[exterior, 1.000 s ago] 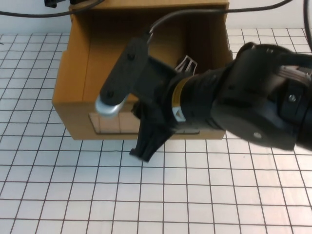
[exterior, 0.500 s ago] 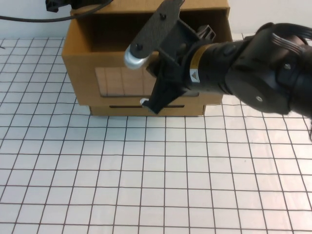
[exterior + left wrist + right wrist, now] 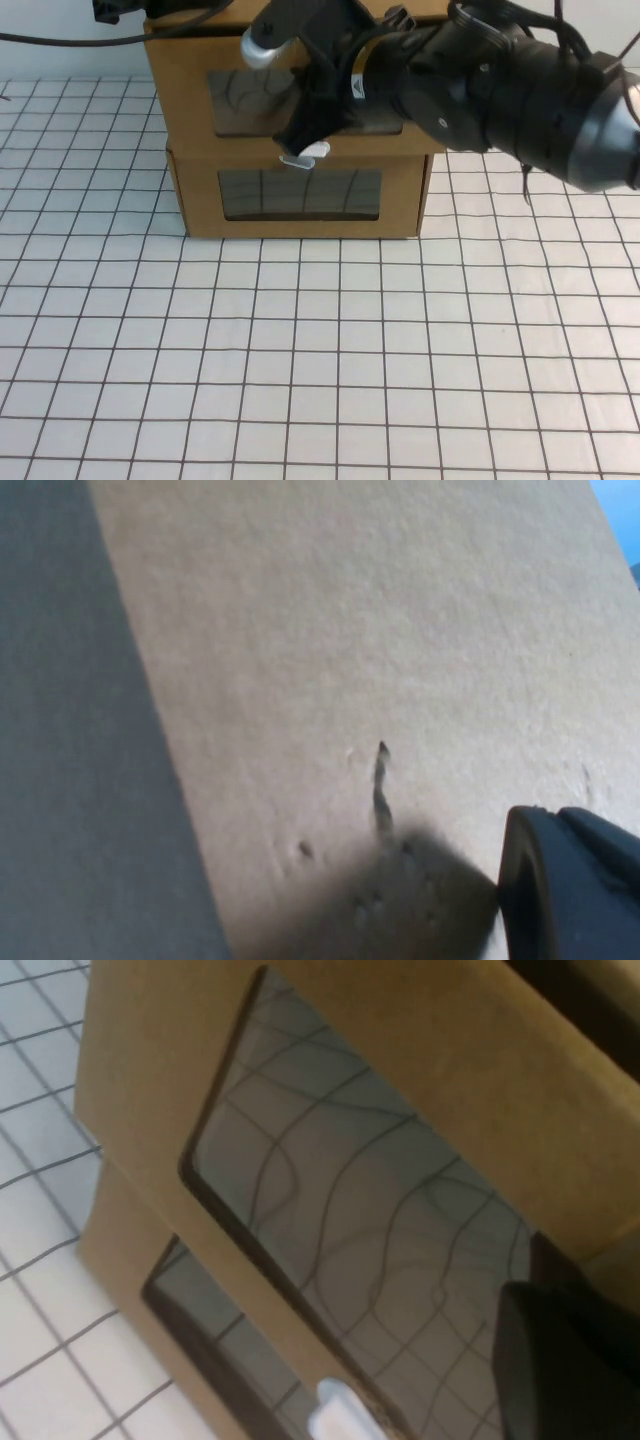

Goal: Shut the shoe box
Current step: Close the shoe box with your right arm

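The box (image 3: 300, 100) is sitting at the table's far edge, stacked on a like box (image 3: 300, 195), its window facing the robot and its white tab (image 3: 305, 155) hanging just below that window; its long axis is running left to right; the right gripper (image 3: 300, 130) is pressing at the front face just above the tab, so the push is pointing away from the robot; I cannot tell how its jaws stand; the left gripper (image 3: 570, 885) is hovering against plain cardboard, jaw state unclear; the gridded table (image 3: 320, 360) is lying bare in front.

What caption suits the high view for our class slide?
Right gripper presses the upper shoe box front near its white pull tab; left gripper beside cardboard.
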Robot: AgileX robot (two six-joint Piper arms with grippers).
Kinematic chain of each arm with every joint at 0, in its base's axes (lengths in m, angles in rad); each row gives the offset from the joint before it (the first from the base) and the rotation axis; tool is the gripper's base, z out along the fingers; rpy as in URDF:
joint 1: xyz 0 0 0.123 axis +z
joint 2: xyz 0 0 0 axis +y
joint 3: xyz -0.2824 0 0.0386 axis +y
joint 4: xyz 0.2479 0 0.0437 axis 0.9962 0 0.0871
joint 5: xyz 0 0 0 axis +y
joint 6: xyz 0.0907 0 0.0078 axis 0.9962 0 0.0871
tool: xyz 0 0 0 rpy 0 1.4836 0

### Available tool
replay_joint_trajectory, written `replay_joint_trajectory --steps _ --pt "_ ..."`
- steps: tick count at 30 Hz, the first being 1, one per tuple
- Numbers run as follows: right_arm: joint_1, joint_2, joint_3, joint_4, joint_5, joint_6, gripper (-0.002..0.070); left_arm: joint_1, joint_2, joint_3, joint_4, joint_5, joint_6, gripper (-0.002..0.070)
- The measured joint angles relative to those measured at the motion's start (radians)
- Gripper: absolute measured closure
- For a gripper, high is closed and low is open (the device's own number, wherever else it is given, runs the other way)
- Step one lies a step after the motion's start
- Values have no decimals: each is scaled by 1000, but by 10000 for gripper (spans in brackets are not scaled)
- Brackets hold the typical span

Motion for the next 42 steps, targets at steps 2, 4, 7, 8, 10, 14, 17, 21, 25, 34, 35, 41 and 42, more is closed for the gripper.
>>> replay_joint_trajectory --steps 2,4,7,8,10,14,17,21,25,34,35,41,42 --pt "-2 18 -31 2 8 0 690 0 0 0 0 0 2 680" --pt "-2 26 -44 14 10 0 690 0 0 -6 0 0 5 680" --pt "-6 31 -53 49 14 0 690 0 2 -22 9 9 11 680" --pt "-6 31 -55 62 19 0 689 0 4 -32 13 11 11 680" --pt "-6 31 -57 96 26 0 689 0 6 -47 23 20 12 680" --pt "-8 29 -57 236 43 -101 690 -2 6 -74 46 40 12 680" --pt "8 22 -57 356 55 -231 689 -2 6 -90 48 46 13 680" --pt "26 18 -67 443 43 -318 689 -2 6 -91 50 53 13 680" --pt "26 18 -71 458 0 -332 690 -2 6 -91 52 55 13 680" --pt "22 20 -71 468 -109 -337 689 -2 6 -91 52 59 13 680" --pt "18 23 -73 468 -118 -337 689 -2 6 -91 52 60 13 680" --pt "-16 64 -73 519 -159 -337 689 -2 6 -91 52 62 13 680" --pt "-16 67 -73 528 -162 -337 689 -2 6 -91 52 63 13 680"
